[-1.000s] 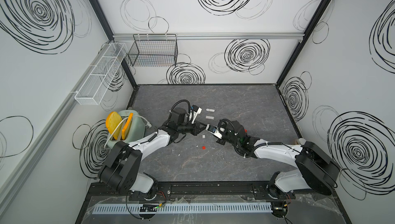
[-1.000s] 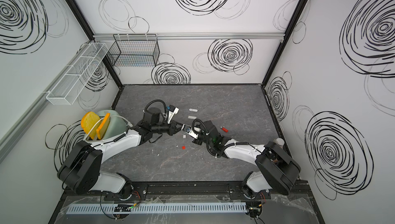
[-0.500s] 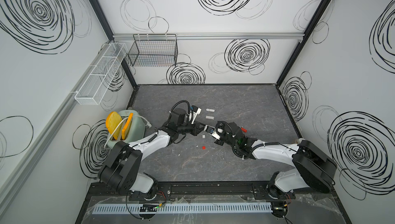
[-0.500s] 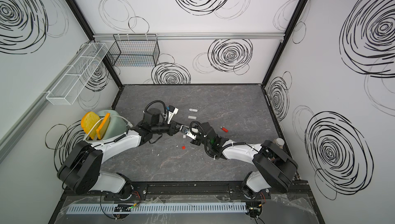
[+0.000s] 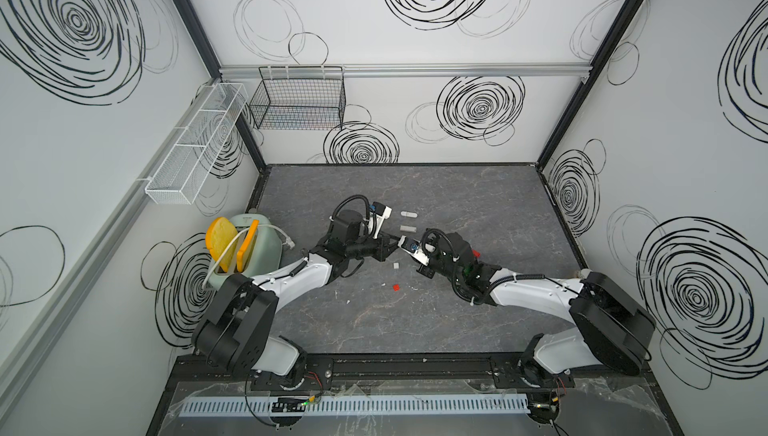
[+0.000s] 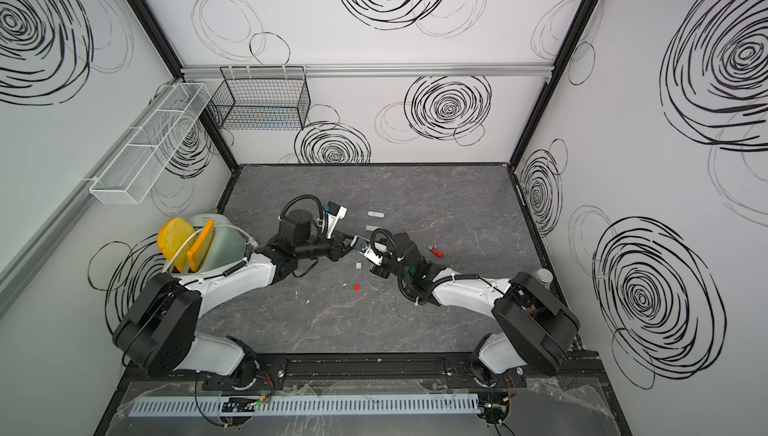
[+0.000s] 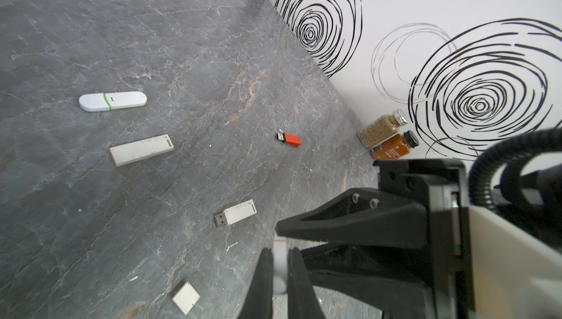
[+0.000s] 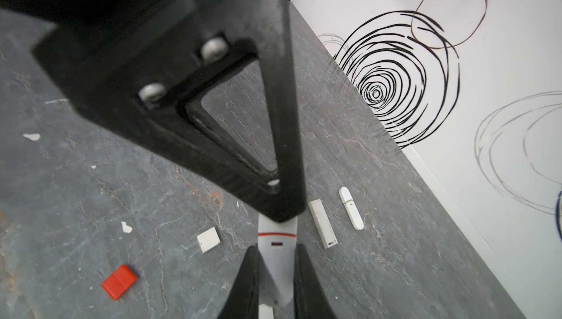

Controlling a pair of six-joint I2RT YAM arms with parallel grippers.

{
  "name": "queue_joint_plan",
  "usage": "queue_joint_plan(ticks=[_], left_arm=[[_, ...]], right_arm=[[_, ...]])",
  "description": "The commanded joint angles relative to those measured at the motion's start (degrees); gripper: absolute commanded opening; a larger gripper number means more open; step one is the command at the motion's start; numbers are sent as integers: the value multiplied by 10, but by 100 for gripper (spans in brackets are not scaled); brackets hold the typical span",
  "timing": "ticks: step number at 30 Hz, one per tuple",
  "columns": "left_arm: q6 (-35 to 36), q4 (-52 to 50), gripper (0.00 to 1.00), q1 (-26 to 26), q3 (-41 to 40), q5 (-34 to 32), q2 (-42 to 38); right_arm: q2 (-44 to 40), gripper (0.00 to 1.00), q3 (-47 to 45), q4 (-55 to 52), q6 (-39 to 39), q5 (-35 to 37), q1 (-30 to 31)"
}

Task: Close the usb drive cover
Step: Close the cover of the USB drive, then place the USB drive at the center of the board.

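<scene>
Now that the right hand (image 8: pixel 276 250), pinching the white usb drive (image 8: pixel 276 261), has closed in on the left hand (image 7: pixel 279 251), which pinches what looks like its cover (image 7: pixel 279 268), both meet above the table's (image 5: pixel 478 313) middle, so the cover seems nearly seated.

usb drive (image 8: pixel 276 275): a slim white stick, showing a thin red band across it and a small dark mark just behind the band.
cover (image 7: pixel 279 267): white with a rounded end, sitting on the drive's far end and meeting the body at the red band; whether it is pushed fully home cannot be told.
pose: running lengthwise between the two facing grippers.
place: being pinched at the body by the right gripper (image 8: pixel 275 250) and at the cover by the left gripper (image 7: pixel 278 253).
</scene>
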Motion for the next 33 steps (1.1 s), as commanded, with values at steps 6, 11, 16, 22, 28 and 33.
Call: queue_joint_plan(ticks=[6, 11, 16, 22, 28, 33], left_arm=[[-6, -17, 0, -30, 0, 21, 22], [-29, 0, 0, -8, 4, 6, 20], [-75, 4, 0, 26, 22, -48, 19], [-132, 18, 0, 55, 37, -80, 34], [-187, 40, 0, 53, 64, -60, 67], [-223, 69, 0, 41, 74, -44, 106]], right_arm=[[-19, 8, 60, 131, 3, -67, 11], [-50, 37, 30, 89, 17, -64, -21], [-128, 57, -15, 8, 20, -55, -46], [-236, 76, -35, -100, 37, -39, -94], [-325, 92, -36, -205, 52, -37, -150], [-376, 99, -60, -273, 74, -51, -183]])
